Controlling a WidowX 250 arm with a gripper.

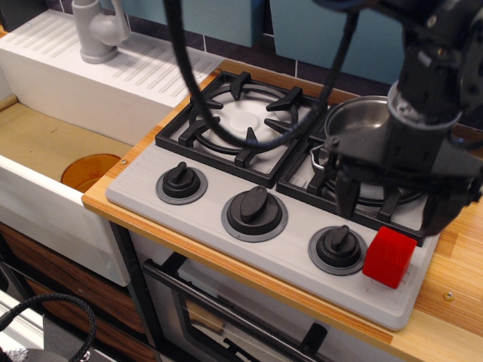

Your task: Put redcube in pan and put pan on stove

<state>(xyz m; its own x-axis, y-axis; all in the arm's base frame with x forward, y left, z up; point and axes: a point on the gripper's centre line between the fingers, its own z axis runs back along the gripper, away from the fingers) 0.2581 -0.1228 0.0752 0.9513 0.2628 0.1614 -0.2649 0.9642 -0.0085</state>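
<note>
The redcube (389,257) sits on the front right corner of the light-grey stove (204,219), just right of the right-hand knob (337,247). The shiny steel pan (359,119) stands on the right burner grate, largely hidden behind my arm. My gripper (392,204) hangs over the right burner, just behind and above the cube. Its two dark fingers (346,194) are spread apart with nothing between them.
A white ribbed sink (75,90) with a grey faucet (98,30) lies to the left, with an orange disc (89,171) in its basin. The left burner (245,121) is crossed by a black cable (181,68). A wooden counter (453,286) borders the stove on the right.
</note>
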